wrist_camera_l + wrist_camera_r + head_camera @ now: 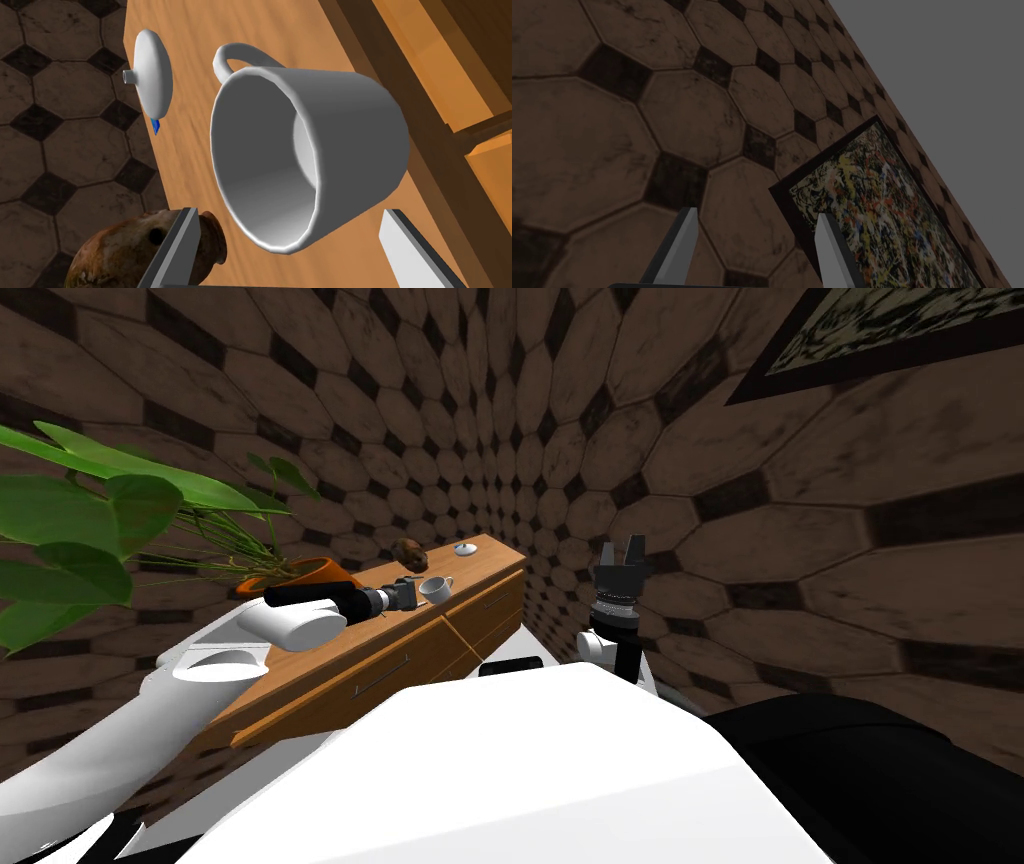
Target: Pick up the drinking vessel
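A white cup (434, 586) (305, 155) stands upright on the wooden surface (480, 563) (260, 30), near its front edge above the drawer fronts (400, 668). The left gripper (410, 593) (291, 212) reaches in from the cup's 9 o'clock in the head view. It is released, its fingers (182, 240) spread to either side of the cup's near rim, and neither one presses on it. The cup's handle points away from the gripper.

In the head view a white lid (465, 549) (152, 80) lies at the cup's 1 o'clock, a brown pot (410, 553) (125, 250) at its 11 o'clock, and an orange planter (310, 571) with a leafy plant (100, 518) farther off at 9 o'clock.

The right gripper (622, 546) (754, 212) hangs off the surface at the cup's 3 o'clock, with its fingers parted and nothing between them.
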Robot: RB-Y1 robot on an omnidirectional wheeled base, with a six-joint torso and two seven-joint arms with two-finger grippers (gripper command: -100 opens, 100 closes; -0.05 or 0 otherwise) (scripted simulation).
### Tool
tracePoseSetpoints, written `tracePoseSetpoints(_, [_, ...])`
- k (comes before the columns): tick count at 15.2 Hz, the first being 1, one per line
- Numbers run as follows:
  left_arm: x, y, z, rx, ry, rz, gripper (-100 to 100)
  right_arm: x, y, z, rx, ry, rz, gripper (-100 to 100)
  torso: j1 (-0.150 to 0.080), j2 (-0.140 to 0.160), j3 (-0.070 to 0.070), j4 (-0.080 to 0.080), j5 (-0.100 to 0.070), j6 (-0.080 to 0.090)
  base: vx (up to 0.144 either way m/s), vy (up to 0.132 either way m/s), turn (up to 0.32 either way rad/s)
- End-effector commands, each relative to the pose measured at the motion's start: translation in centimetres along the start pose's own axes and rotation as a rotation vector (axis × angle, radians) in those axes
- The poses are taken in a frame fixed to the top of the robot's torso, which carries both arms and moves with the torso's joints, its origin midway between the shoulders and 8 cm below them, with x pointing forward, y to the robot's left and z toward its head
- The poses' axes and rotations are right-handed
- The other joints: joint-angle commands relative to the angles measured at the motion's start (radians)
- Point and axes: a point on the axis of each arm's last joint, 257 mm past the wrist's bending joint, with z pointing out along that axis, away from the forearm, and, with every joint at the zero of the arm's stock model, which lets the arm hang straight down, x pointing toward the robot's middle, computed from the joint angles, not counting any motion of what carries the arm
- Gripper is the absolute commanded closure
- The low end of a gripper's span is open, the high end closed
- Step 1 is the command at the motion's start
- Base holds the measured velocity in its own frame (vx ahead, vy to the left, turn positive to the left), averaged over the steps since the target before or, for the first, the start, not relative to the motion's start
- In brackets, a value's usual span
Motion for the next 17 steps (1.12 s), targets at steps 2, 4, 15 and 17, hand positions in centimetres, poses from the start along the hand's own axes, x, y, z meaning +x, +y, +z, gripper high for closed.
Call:
tracePoseSetpoints(2, [-0.7,1.0,-0.6,-0.081,-0.016,-0.012,-100,0.0,0.0,0.0,0.0,0.0,0.0,0,0.0,0.0,0.0,0.0,0.0,0.001,-0.006,0.007,-0.24])
tracePoseSetpoints(4, [-0.9,1.5,-0.6,-0.1,-0.024,-0.012,-100,0.0,0.0,0.0,0.0,0.0,0.0,0,0.0,0.0,0.0,0.0,0.0,0.0,-0.003,0.01,-0.027])
tracePoseSetpoints(15, [-2.5,4.4,-3.8,-0.35,-0.086,-0.05,-100,0.0,0.0,0.0,0.0,0.0,0.0,0,0.0,0.0,0.0,0.0,0.0,0.0,-0.001,0.008,-0.155])
tracePoseSetpoints(17, [-2.8,5.1,-4.1,-0.379,-0.1,-0.049,-100,0.0,0.0,0.0,0.0,0.0,0.0,0,0.0,0.0,0.0,0.0,0.0,0.0,-0.001,0.013,-0.135])
